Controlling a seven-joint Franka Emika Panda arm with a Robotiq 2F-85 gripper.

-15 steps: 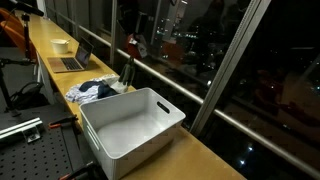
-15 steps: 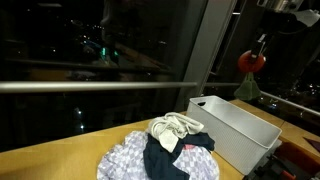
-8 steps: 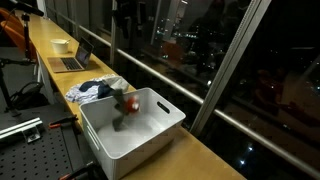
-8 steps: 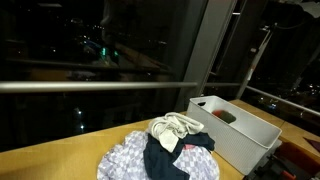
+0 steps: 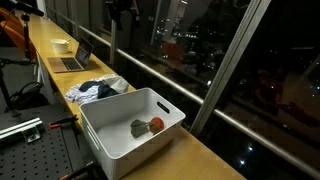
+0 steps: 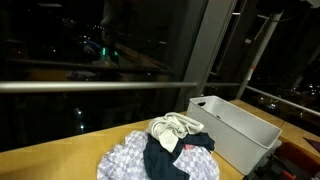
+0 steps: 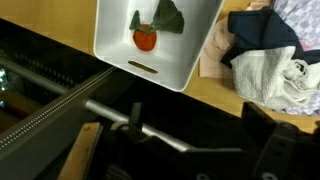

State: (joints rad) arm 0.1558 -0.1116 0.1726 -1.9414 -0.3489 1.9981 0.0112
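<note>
A red and green soft item (image 5: 148, 125) lies loose on the floor of the white plastic bin (image 5: 100, 106), toward its right side. From the wrist view it shows as a red ball (image 7: 145, 39) with green cloth beside it, inside the bin (image 7: 150, 68). My gripper (image 5: 122, 8) hangs high above the bin near the window frame. Its dark fingers (image 7: 136, 116) stand wide apart, so the gripper (image 7: 195, 114) is open with nothing between them. In an exterior view the bin (image 6: 240, 140) hides the item.
A pile of clothes (image 5: 98, 90) (image 6: 170, 145) (image 7: 265, 55) lies on the wooden counter beside the bin. A laptop (image 5: 72, 60) and a small bowl (image 5: 61, 45) sit farther along. A window railing (image 5: 170, 78) runs behind.
The red and green item left my jaws and dropped into the bin. The jaws opened wide and the gripper rose higher.
</note>
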